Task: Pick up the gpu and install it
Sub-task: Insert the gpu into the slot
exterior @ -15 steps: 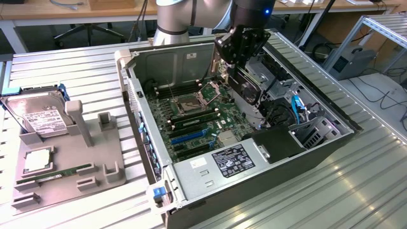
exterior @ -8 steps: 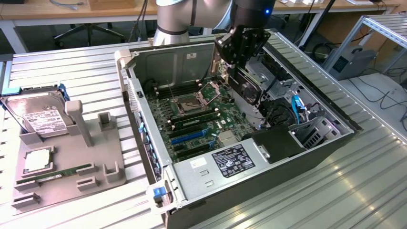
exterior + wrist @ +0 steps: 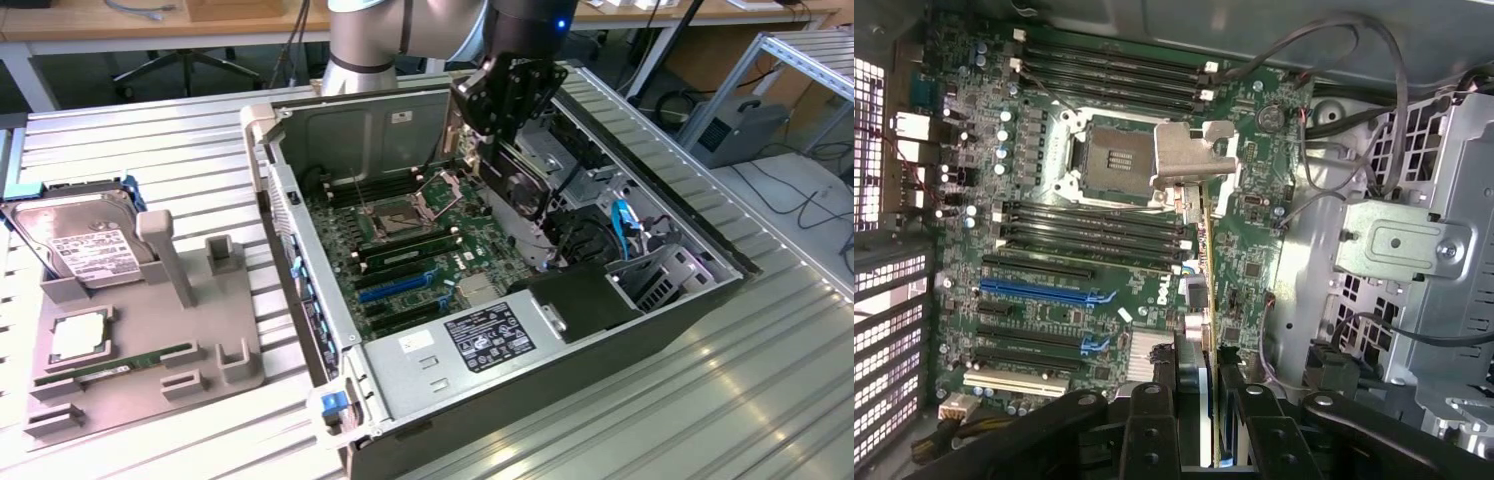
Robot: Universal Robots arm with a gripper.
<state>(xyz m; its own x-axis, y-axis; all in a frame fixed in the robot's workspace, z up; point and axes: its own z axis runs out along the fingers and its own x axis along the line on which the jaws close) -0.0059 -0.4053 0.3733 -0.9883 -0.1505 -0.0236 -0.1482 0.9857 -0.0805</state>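
One pair of fingers [image 3: 1151, 425] is clamped on the gpu [image 3: 523, 200], which hangs edge-on beneath them, inside the open computer case [image 3: 284, 215] and above the motherboard [image 3: 400, 270]. Well away from the fingers, on the exterior view's left, a grey holder [image 3: 160, 400] sits on the ribbed metal worktop [image 3: 160, 150]. It carries a hard drive [image 3: 83, 250] with a white label, a square processor [image 3: 78, 335] and a narrow green memory stick [image 3: 114, 368]. Nearer the fingers, still on that side, the case wall rises beside the board. The board's open processor socket [image 3: 1109, 160], long memory slots and blue and black expansion slots [image 3: 1039, 290] lie under the fingers. In the wrist view the card's thin edge runs out from between the fingers across the board, and its silver bracket end is the part farthest from them, over the socket's edge. Whether the card touches the board I cannot tell. On the exterior view's right of the fingers stand a metal drive cage [image 3: 654, 280] and a blue cable [image 3: 621, 225].
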